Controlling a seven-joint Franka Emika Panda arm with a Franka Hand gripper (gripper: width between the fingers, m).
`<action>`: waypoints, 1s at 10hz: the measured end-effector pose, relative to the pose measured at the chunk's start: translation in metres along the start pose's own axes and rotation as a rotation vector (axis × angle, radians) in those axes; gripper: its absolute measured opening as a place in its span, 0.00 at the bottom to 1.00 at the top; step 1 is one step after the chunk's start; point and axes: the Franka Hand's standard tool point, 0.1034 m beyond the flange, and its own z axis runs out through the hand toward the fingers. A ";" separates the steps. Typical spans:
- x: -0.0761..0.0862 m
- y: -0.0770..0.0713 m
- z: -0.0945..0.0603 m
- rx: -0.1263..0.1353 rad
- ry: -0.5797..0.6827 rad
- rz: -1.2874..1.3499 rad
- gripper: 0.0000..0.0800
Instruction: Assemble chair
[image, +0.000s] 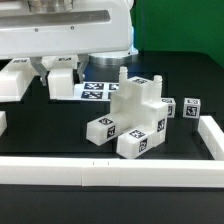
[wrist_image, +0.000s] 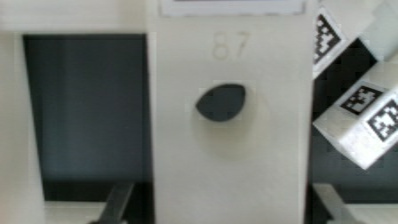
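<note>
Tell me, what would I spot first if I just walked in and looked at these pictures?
First you'd spot the chunky pile of white blocks with little black-and-white squares on them, in the middle of the black table. Up close, the wrist view is almost filled by a white piece with a dark oval hole, held in the gripper.

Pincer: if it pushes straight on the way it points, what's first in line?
The white panel with the oval hole: it sits inside the pincer, apparently clamped. Past it comes the dark table, probably close, though depth is unclear.
</note>
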 end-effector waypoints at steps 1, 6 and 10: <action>0.000 0.000 0.000 0.000 -0.001 0.019 0.36; -0.012 -0.013 -0.004 0.016 -0.020 0.404 0.36; -0.007 -0.054 -0.031 0.033 -0.014 0.742 0.36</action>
